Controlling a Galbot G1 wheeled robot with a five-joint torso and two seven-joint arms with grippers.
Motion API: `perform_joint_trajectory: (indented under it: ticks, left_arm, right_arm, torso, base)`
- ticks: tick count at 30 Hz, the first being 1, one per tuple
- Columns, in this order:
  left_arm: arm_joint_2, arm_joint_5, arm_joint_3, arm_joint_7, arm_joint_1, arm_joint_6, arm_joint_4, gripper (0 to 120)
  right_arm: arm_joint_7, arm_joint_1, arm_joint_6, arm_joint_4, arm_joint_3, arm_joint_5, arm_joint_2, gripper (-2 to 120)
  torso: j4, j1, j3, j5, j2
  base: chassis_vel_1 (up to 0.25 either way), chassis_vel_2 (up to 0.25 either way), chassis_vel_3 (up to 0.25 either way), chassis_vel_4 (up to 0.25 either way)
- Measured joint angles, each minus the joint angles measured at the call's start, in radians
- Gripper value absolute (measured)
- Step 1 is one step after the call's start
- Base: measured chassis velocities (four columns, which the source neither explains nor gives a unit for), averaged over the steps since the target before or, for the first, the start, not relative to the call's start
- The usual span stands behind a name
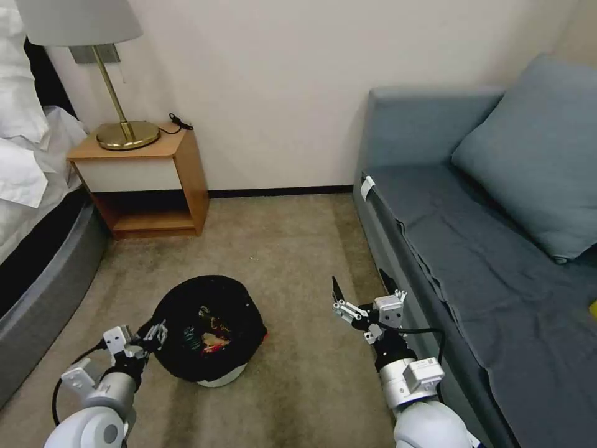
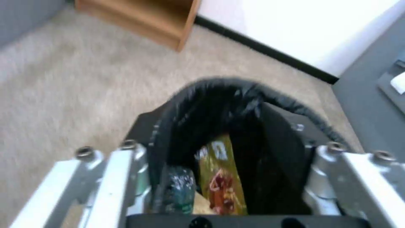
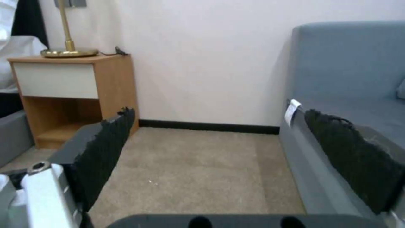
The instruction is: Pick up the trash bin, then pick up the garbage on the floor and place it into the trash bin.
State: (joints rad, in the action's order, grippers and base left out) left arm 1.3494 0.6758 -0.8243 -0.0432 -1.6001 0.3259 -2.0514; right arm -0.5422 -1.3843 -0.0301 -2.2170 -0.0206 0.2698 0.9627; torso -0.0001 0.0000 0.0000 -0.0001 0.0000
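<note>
L hand [image 1: 155, 334] on trash bin [image 1: 208, 326] rim, garbage [image 2: 221, 180] partly hidden

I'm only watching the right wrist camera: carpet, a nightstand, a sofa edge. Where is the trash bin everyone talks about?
Observer: The trash bin sits on the carpet to the left of the right gripper, nearer the robot than the nightstand.
Operator: Is the other arm anywhere near it?
Observer: Yes, the left gripper is right at the bin's left edge.
Operator: Is anything inside yet?
Observer: The left wrist view looks into it: a gold-brown wrapper and a green-labelled bottle lie inside.
</note>
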Motion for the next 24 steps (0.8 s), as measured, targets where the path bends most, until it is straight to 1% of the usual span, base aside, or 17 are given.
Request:
perform_joint_trajectory:
  ticks: [2, 3, 5, 7, 8, 9, 10, 12, 13, 15, 16, 17, 18, 20, 22, 23, 24]
  left_arm:
    - [0.007, -0.111, -0.005, 0.042, -0.016, -0.053, -0.035, 76]
    - [0.007, -0.111, -0.005, 0.042, -0.016, -0.053, -0.035, 76]
    - [0.016, -0.190, -0.009, 0.078, -0.023, -0.117, -0.043, 82]
    - [0.035, -0.292, -0.008, 0.114, -0.033, -0.209, -0.049, 94]
    - [0.035, -0.292, -0.008, 0.114, -0.033, -0.209, -0.049, 94]
    - [0.041, -0.312, -0.004, 0.121, -0.036, -0.239, -0.051, 95]
    - [0.057, -0.348, 0.014, 0.128, -0.041, -0.308, -0.056, 98]
    - [0.083, -0.397, 0.046, 0.131, -0.055, -0.388, -0.075, 100]
    - [0.083, -0.397, 0.046, 0.131, -0.055, -0.388, -0.075, 100]
    - [0.100, -0.439, 0.070, 0.131, -0.069, -0.428, -0.096, 100]
    - [0.113, -0.474, 0.094, 0.121, -0.080, -0.449, -0.116, 100]
    - [0.121, -0.489, 0.113, 0.110, -0.088, -0.458, -0.133, 100]
    - [0.121, -0.489, 0.113, 0.110, -0.088, -0.458, -0.133, 100]
    - [0.131, -0.500, 0.163, 0.076, -0.100, -0.457, -0.164, 100]
    - [0.137, -0.514, 0.209, 0.033, -0.112, -0.443, -0.186, 100]
    - [0.137, -0.514, 0.209, 0.033, -0.112, -0.443, -0.186, 100]
    - [0.140, -0.525, 0.230, 0.018, -0.119, -0.432, -0.191, 100]
  right_arm:
    - [0.001, -0.004, -0.002, -0.001, 0.006, -0.001, 0.001, 100]
    - [0.001, -0.004, -0.002, -0.001, 0.006, -0.001, 0.001, 100]
    - [0.001, -0.007, -0.002, -0.002, 0.015, -0.012, 0.006, 100]
    - [0.000, -0.022, -0.002, -0.002, 0.035, -0.053, 0.018, 100]
    - [0.000, -0.022, -0.002, -0.002, 0.035, -0.053, 0.018, 100]
    - [0.000, -0.029, -0.003, -0.002, 0.041, -0.072, 0.021, 100]
    - [-0.001, -0.045, -0.004, -0.002, 0.051, -0.102, 0.025, 100]
    - [-0.007, -0.075, -0.004, -0.009, 0.065, -0.136, 0.033, 100]
    - [-0.007, -0.075, -0.004, -0.009, 0.065, -0.136, 0.033, 100]
    - [-0.011, -0.098, -0.002, -0.016, 0.078, -0.154, 0.044, 100]
    - [-0.014, -0.117, 0.000, -0.021, 0.087, -0.167, 0.057, 100]
    - [-0.018, -0.132, 0.001, -0.025, 0.094, -0.177, 0.066, 100]
    - [-0.018, -0.132, 0.001, -0.025, 0.094, -0.177, 0.066, 100]
    - [-0.021, -0.160, 0.001, -0.031, 0.112, -0.198, 0.086, 100]
    - [-0.021, -0.192, 0.000, -0.036, 0.133, -0.224, 0.119, 100]
    - [-0.021, -0.192, 0.000, -0.036, 0.133, -0.224, 0.119, 100]
    - [-0.022, -0.204, 0.000, -0.038, 0.140, -0.232, 0.136, 100]
  torso:
    - [0.0000, 0.000, 0.000, 0.0001, 0.000]
    - [0.0000, 0.000, 0.000, 0.0001, 0.000]
    - [0.0001, 0.000, 0.000, 0.0002, 0.000]
    - [0.0000, 0.000, 0.000, 0.0001, 0.000]
    - [0.0000, 0.000, 0.000, 0.0001, 0.000]
    - [0.0002, 0.000, 0.000, 0.0001, 0.000]
    - [0.0001, 0.000, 0.000, 0.0001, 0.000]
    - [-0.0001, 0.000, 0.000, 0.0000, 0.000]
    - [-0.0001, 0.000, 0.000, 0.0000, 0.000]
    - [0.0000, 0.000, 0.000, 0.0002, 0.000]
    - [0.0000, 0.000, 0.000, 0.0001, 0.000]
    - [0.0000, 0.000, 0.000, 0.0002, 0.000]
    - [0.0000, 0.000, 0.000, 0.0002, 0.000]
    - [0.0001, 0.000, 0.000, 0.0001, 0.000]
    - [0.0000, 0.000, 0.000, 0.0003, 0.000]
    - [0.0000, 0.000, 0.000, 0.0003, 0.000]
    - [-0.0001, 0.000, 0.000, 0.0002, 0.000]
  base:
    - [0.000, 0.000, 0.000, 0.000]
    - [0.000, 0.000, 0.000, 0.000]
    - [0.000, 0.000, 0.000, 0.000]
    - [0.000, 0.000, 0.000, 0.000]
    - [0.000, 0.000, 0.000, 0.000]
    - [0.000, 0.000, 0.000, 0.000]
    - [0.000, 0.000, 0.000, 0.000]
    - [0.000, 0.000, 0.000, 0.000]
    - [0.000, 0.000, 0.000, 0.000]
    - [0.000, 0.000, 0.000, 0.000]
    - [0.000, 0.000, 0.000, 0.000]
    - [0.000, 0.000, 0.000, 0.000]
    - [0.000, 0.000, 0.000, 0.000]
    - [0.000, 0.000, 0.000, 0.000]
    - [0.000, 0.000, 0.000, 0.000]
    - [0.000, 0.000, 0.000, 0.000]
    - [0.000, 0.000, 0.000, 0.000]
